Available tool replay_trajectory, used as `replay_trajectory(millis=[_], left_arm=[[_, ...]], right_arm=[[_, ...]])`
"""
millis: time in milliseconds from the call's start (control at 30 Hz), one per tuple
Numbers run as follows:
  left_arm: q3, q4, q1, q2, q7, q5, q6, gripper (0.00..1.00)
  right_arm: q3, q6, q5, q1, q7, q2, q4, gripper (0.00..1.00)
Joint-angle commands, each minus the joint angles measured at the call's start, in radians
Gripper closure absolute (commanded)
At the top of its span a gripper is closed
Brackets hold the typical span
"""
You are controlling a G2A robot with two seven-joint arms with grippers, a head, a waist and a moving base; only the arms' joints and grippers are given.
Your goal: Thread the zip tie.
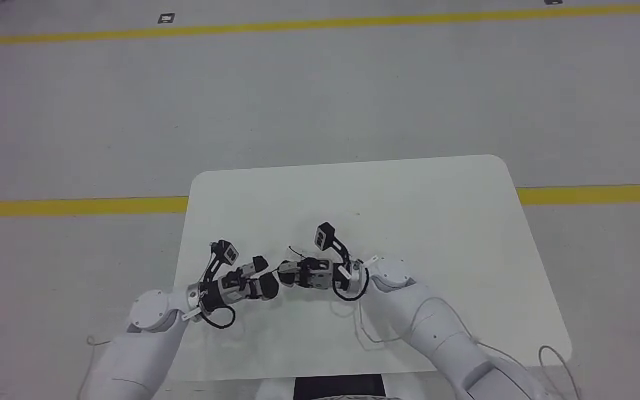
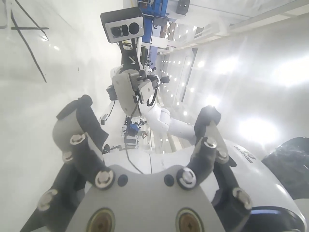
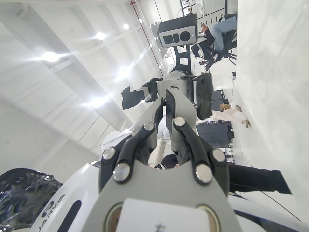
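Note:
My right gripper (image 3: 169,90) is shut, and a small black piece of the zip tie (image 3: 174,88) shows at its fingertips. From above, the zip tie (image 1: 294,251) is a thin black strand rising from the right gripper (image 1: 291,272) over the left middle of the table. My left gripper (image 2: 144,112) faces it with its black-padded fingers (image 2: 82,107) spread wide, holding nothing. The right gripper (image 2: 137,92) sits straight ahead between those fingers. In the top view the left gripper (image 1: 267,285) is just left of the right one, tips nearly meeting.
The white table (image 1: 430,200) has rounded corners; both grippers hover about midway between its front and back edges, with bare surface behind and to the right. Yellow floor lines (image 1: 300,25) run beyond it.

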Motion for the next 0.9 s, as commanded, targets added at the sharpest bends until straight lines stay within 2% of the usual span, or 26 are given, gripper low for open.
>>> replay_trajectory(millis=[0, 133, 367, 400, 533, 733, 867], left_arm=[[0.002, 0.001, 0.0, 0.002, -0.003, -0.001, 0.0, 0.04], [0.006, 0.002, -0.001, 0.005, -0.005, 0.011, -0.011, 0.46], [0.013, 0.004, -0.006, 0.011, -0.001, 0.016, -0.015, 0.69], [0.013, 0.004, -0.007, 0.011, -0.001, 0.016, -0.015, 0.75], [0.017, 0.01, -0.011, 0.015, 0.003, 0.029, -0.02, 0.85], [0.022, 0.021, -0.017, 0.019, 0.005, 0.03, -0.022, 0.93], [0.025, 0.028, -0.021, 0.022, 0.014, 0.033, -0.024, 0.88]], right_arm=[[0.002, 0.004, -0.013, -0.002, -0.012, 0.004, -0.007, 1.0], [0.004, 0.009, -0.043, -0.005, -0.034, 0.012, -0.02, 1.0], [-0.001, 0.024, -0.1, -0.008, -0.063, 0.023, -0.049, 1.0], [-0.001, 0.026, -0.102, -0.01, -0.065, 0.024, -0.052, 1.0], [-0.002, 0.031, -0.103, -0.013, -0.069, 0.027, -0.062, 1.0], [-0.003, 0.035, -0.094, -0.011, -0.066, 0.031, -0.066, 1.0], [-0.005, 0.031, -0.088, -0.009, -0.058, 0.033, -0.064, 1.0]])
